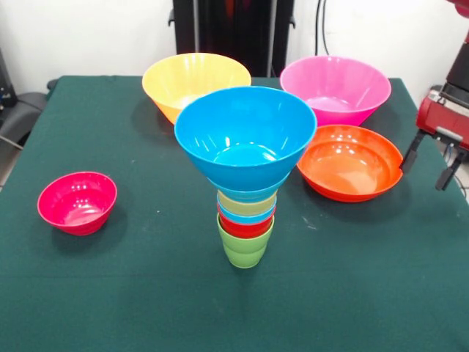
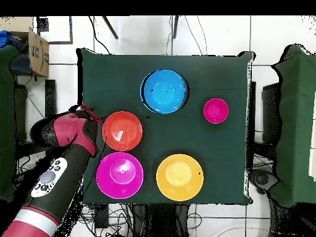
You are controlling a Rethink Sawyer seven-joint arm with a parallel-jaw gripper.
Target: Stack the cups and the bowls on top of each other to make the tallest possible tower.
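Note:
The tower [image 1: 245,220] stands mid-table: a lime green cup [image 1: 245,249] at the base, then a red cup [image 1: 245,228], light blue and yellow cups, and the medium blue bowl [image 1: 245,136] on top. From overhead only the blue bowl [image 2: 164,91] shows. The yellow-orange bowl [image 1: 194,81], pink bowl [image 1: 335,88], red-orange bowl [image 1: 350,163] and small magenta bowl [image 1: 77,202] sit apart on the cloth. My gripper [image 1: 423,177] is open and empty at the table's right edge, just beside the red-orange bowl. It also shows overhead [image 2: 85,113].
The green-covered table [image 1: 110,293] bears everything. In the overhead view my arm [image 2: 58,170] lies along the table's left side, next to the red-orange bowl [image 2: 122,130] and pink bowl [image 2: 120,174]. The yellow-orange bowl [image 2: 179,177] and magenta bowl [image 2: 215,110] lie further right.

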